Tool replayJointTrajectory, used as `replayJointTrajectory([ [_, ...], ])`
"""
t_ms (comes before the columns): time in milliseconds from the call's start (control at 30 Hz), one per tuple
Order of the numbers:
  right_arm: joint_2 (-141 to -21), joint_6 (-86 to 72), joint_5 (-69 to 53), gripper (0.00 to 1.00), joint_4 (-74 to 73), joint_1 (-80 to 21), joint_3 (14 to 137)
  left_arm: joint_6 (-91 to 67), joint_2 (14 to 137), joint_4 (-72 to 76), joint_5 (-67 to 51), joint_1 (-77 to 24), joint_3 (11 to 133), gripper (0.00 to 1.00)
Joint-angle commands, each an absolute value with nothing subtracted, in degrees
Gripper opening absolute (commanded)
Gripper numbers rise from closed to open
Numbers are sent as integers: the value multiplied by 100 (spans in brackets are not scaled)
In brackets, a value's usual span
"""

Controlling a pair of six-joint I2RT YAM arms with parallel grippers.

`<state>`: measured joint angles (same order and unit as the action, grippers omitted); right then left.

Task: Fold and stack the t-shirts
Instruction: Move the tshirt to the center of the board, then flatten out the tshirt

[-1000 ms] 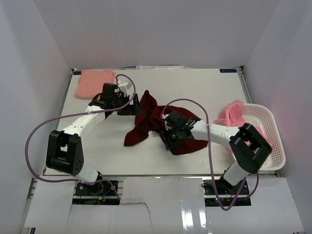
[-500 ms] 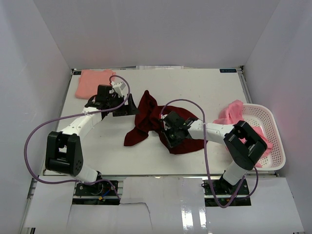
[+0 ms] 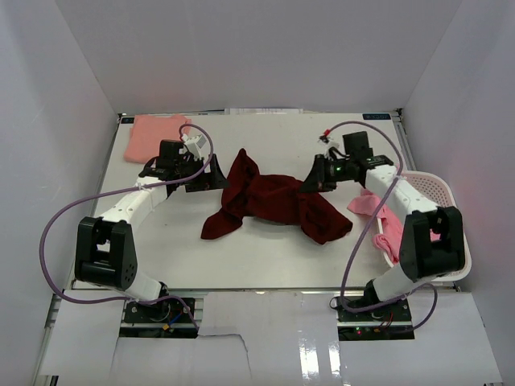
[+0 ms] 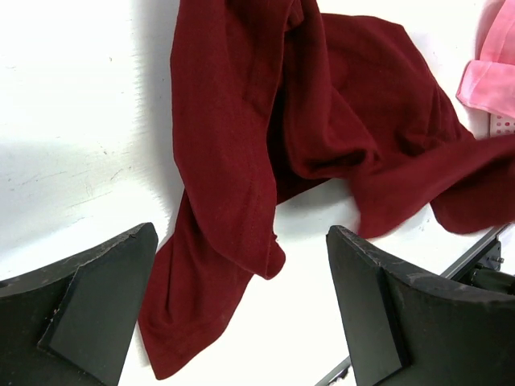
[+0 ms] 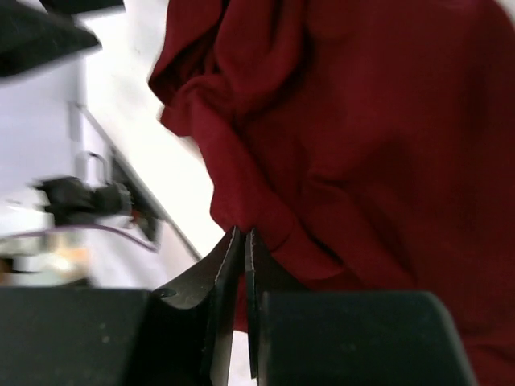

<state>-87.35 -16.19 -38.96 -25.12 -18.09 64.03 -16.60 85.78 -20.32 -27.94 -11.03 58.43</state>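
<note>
Three shirts show from above, one maroon shirt (image 3: 269,201) crumpled mid-table, one salmon shirt (image 3: 155,135) folded at the far-left corner and one pink shirt hanging over the basket rim; only the right wrist view shows the right gripper (image 5: 244,235) pinched shut on maroon cloth, the left gripper (image 4: 240,241) wide open, empty.

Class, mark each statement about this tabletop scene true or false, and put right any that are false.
1. The right gripper is shut on the maroon t-shirt. True.
2. A pink t-shirt hangs over the rim of the basket. True.
3. The left gripper grips the maroon t-shirt. False: its jaws stand wide open and hold nothing.
4. The salmon t-shirt lies inside the basket. False: it lies on the table, at the far left corner.
</note>
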Motion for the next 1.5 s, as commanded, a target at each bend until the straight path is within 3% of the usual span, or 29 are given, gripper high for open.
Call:
replayJointTrajectory([
  [0, -9489, -2055, -5772, 12, -2296, -848, 6302, -1679, 8429, -1916, -2953, -1072, 5801, 98],
  [67, -9728, -2625, -6056, 15, -1636, -546, 6205, -1687, 8420, -1907, -2962, -1064, 5801, 98],
  [133, -9835, -2663, -5340, 29, -1609, -317, 6319, -1679, 8402, -1898, -2971, -1064, 5801, 98],
  [167, -9800, -2637, -5109, 38, -1669, -308, 6467, -1679, 8402, -1898, -2962, -1072, 5801, 98],
  [200, -9713, -2550, -4924, 57, -1740, -369, 6538, -1670, 8394, -1898, -2962, -1064, 5783, 98],
  [233, -9668, -2444, -4626, 68, -1836, -430, 6635, -1679, 8385, -1898, -2962, -1072, 5775, 98],
  [267, -9624, -2295, -4371, 70, -2289, -526, 6784, -1670, 8359, -1898, -2962, -1064, 5774, 98],
  [400, -9169, -1601, -2903, 71, -3084, -1298, 7461, -1679, 8367, -1890, -2988, -1064, 5774, 98],
  [633, -8245, -695, -1206, 70, -3349, -3101, 7113, -1661, 8350, -1890, -3006, -1072, 5774, 98],
  [1033, -7743, -879, -1678, 68, -3200, -3814, 5573, -1661, 8402, -1881, -3032, -1064, 5792, 98],
  [1233, -8173, -1099, -2048, 67, -2751, -3823, 5423, -1661, 8411, -1881, -3032, -1063, 5792, 98],
  [1467, -8981, -1055, -1556, 66, -2646, -3797, 5598, -1652, 8385, -1881, -2997, -1072, 5774, 98],
])
